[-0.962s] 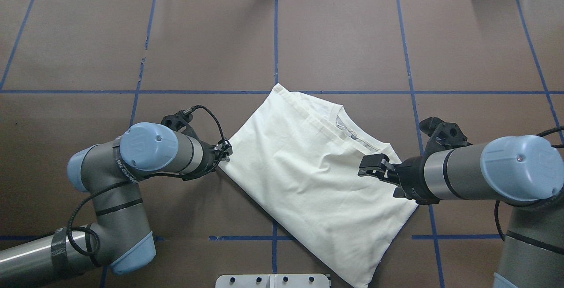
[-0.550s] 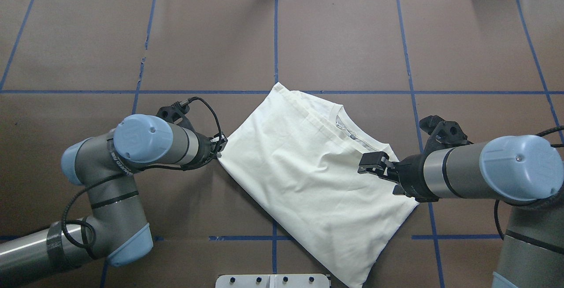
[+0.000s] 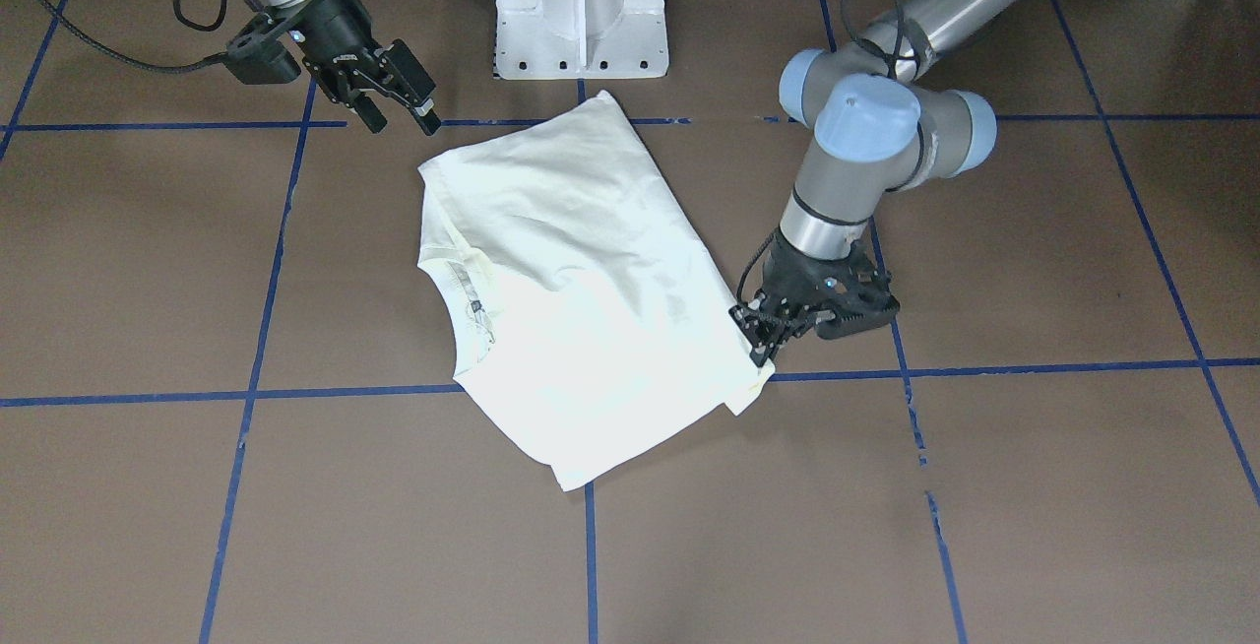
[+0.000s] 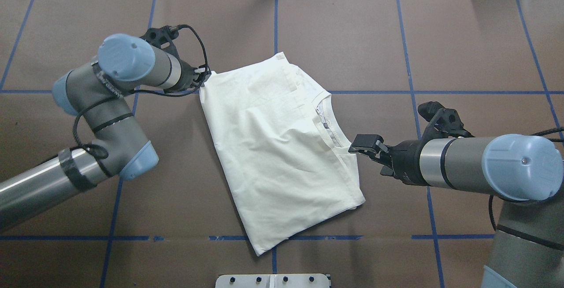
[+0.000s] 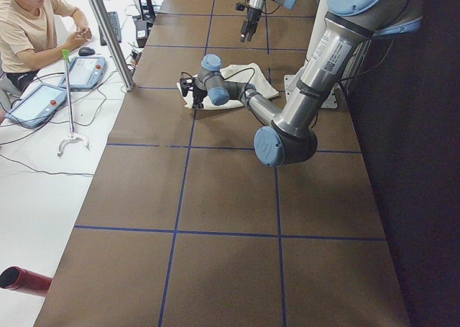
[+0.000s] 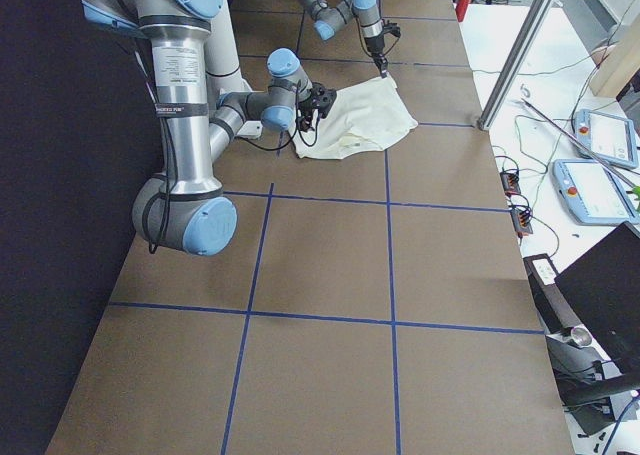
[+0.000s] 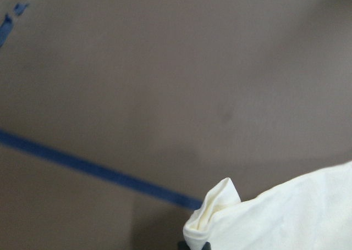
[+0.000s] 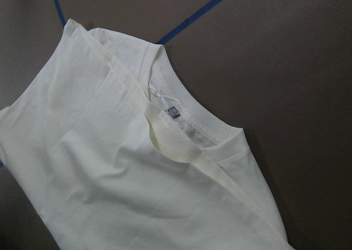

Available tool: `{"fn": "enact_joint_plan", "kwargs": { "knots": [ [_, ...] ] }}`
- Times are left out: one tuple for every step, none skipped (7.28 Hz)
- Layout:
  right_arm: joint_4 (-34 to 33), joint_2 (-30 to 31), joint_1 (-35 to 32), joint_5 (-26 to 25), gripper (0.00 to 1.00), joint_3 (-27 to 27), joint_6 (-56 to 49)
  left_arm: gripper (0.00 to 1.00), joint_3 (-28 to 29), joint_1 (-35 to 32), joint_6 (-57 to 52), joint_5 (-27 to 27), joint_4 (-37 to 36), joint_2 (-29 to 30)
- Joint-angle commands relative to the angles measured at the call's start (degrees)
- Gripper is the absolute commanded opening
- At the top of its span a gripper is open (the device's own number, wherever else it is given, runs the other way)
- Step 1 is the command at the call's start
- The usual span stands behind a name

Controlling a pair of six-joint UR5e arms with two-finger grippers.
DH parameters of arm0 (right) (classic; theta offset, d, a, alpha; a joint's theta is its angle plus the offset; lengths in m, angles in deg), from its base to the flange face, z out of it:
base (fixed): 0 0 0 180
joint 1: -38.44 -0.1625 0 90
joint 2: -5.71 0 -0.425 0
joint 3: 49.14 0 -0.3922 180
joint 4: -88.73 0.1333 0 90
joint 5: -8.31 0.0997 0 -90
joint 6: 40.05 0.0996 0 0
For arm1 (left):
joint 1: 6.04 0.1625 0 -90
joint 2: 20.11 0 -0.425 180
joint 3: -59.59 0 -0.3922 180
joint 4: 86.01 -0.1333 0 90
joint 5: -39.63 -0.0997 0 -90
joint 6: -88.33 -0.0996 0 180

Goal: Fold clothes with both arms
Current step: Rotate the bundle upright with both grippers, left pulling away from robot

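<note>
The cream-white shirt lies folded on the brown table, plain side up, with its collar toward my right arm. My left gripper is shut on the shirt's far-left corner; in the front view this gripper pinches the edge low at the table. In the left wrist view the pinched corner is bunched at the bottom edge. My right gripper is open, just off the shoulder edge beside the collar, and holds nothing. The right wrist view looks down on the collar and its label. The cat print is hidden.
The white pedestal base stands at the near table edge, behind the shirt. Blue tape lines grid the brown table cover. In the exterior left view a person sits at a side desk with tablets beyond the table's far edge.
My left arm swung toward the far side with the corner in its grip. The shirt slid left and rotated, and came out from under the right gripper, which barely moved.
</note>
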Motion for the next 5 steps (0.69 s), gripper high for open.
{"fn": "enact_joint_plan", "kwargs": {
  "knots": [
    [4.4, -1.0, 0.1, -1.2, 1.00, 3.1, 0.0, 0.00, 20.6, -3.0, -5.0, 3.6, 11.3, 10.5],
    [4.4, -1.1, 0.3, -1.2, 1.00, 3.3, 0.0, 0.15, 19.9, -3.1, -4.5, 3.7, 11.3, 10.7],
    [4.4, -1.1, 0.4, -1.2, 1.00, 3.6, 0.0, 0.52, 17.9, -3.1, -4.4, 4.6, 11.0, 10.6],
    [4.0, -2.0, 1.1, -1.3, 1.00, 4.7, 0.0, 0.75, 13.2, -3.0, -3.2, 7.2, 10.7, 9.4],
    [0.1, -4.8, 3.1, -1.4, 1.00, 6.6, 0.1, 0.81, 6.8, -2.2, 1.7, 7.4, 11.3, 5.8]
  ]
}}
